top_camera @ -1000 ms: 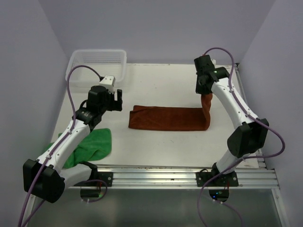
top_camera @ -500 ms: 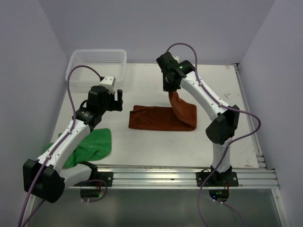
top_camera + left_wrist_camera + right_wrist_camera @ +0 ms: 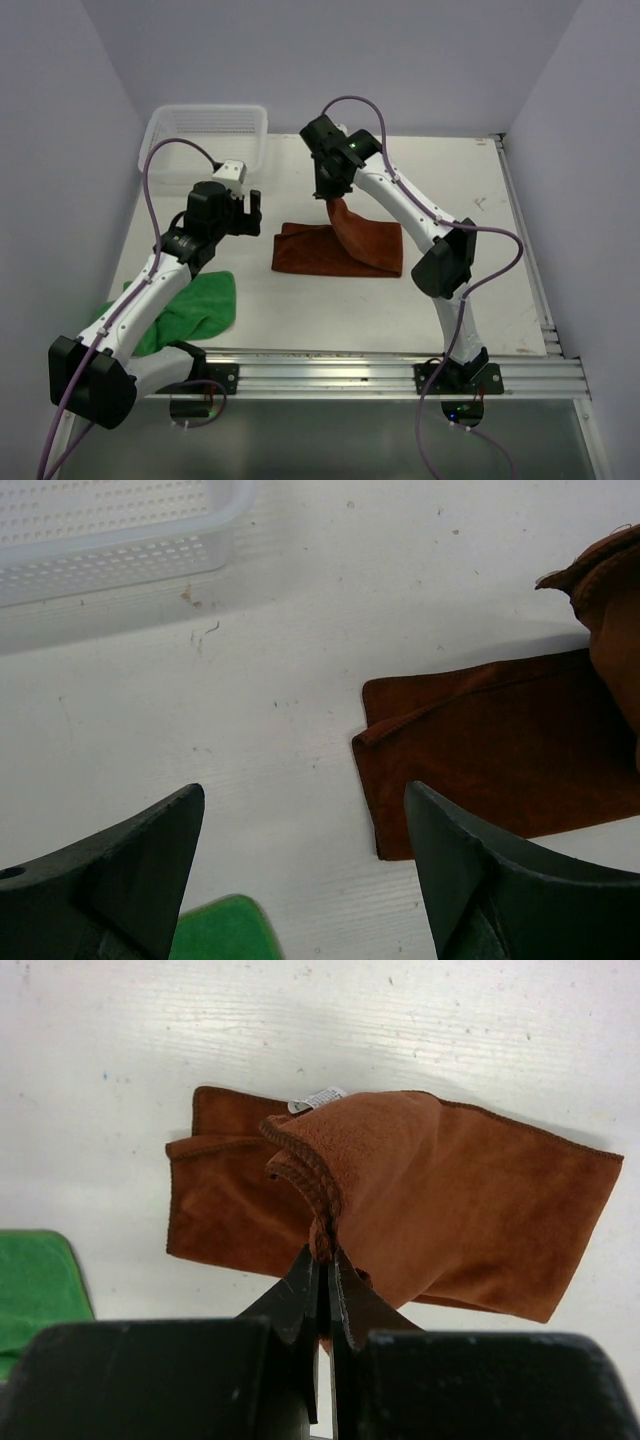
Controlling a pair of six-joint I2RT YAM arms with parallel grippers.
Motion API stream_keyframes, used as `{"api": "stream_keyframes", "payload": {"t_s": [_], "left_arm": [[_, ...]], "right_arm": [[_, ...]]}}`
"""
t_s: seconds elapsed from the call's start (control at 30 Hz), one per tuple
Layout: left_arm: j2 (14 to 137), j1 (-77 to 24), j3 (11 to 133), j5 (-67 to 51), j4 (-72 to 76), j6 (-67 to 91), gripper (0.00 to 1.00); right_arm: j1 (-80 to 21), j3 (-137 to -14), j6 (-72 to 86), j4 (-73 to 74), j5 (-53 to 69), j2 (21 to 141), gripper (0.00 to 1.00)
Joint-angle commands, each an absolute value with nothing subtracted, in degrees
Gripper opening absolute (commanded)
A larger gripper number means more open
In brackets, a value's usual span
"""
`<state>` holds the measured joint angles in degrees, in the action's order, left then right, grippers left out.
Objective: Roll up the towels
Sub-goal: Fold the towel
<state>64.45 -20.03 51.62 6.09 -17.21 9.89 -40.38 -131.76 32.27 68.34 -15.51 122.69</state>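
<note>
The rust-brown towel (image 3: 330, 250) (image 3: 500, 740) (image 3: 450, 1200) lies mid-table, its right end lifted and folded leftward over the flat part. My right gripper (image 3: 335, 200) (image 3: 327, 1260) is shut on that lifted edge, above the towel's middle. The bright green towel (image 3: 190, 310) (image 3: 215, 935) (image 3: 30, 1285) lies crumpled at the near left, partly under the left arm. Left of the brown towel's left end, my left gripper (image 3: 250, 213) (image 3: 305, 865) hovers open with nothing between its fingers.
A white mesh basket (image 3: 205, 135) (image 3: 110, 540) stands at the back left corner. The arm rail (image 3: 380, 370) runs along the near edge. Purple-grey walls close in the table on three sides.
My right gripper has carried the brown towel's right end leftward across the table, folding it over the flat part. The left arm has not moved.
</note>
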Motion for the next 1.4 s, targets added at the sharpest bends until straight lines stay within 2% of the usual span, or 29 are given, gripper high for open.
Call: {"api": "stream_keyframes", "payload": {"t_s": [0.0, 1.3, 1.37], "left_arm": [[63.8, -20.5, 51.7, 5.4, -15.0, 10.2, 0.85], [63.6, -21.7, 51.6, 6.0, -15.4, 10.1, 0.86], [63.5, -21.8, 51.6, 6.1, -15.3, 10.1, 0.86]], "right_arm": [[-41.4, -135.8, 33.7, 69.3, -14.2, 123.1, 0.00], [-46.6, -131.6, 37.8, 56.2, -0.3, 132.9, 0.00], [-46.6, -130.3, 38.2, 54.6, 0.4, 133.6, 0.04]]}}
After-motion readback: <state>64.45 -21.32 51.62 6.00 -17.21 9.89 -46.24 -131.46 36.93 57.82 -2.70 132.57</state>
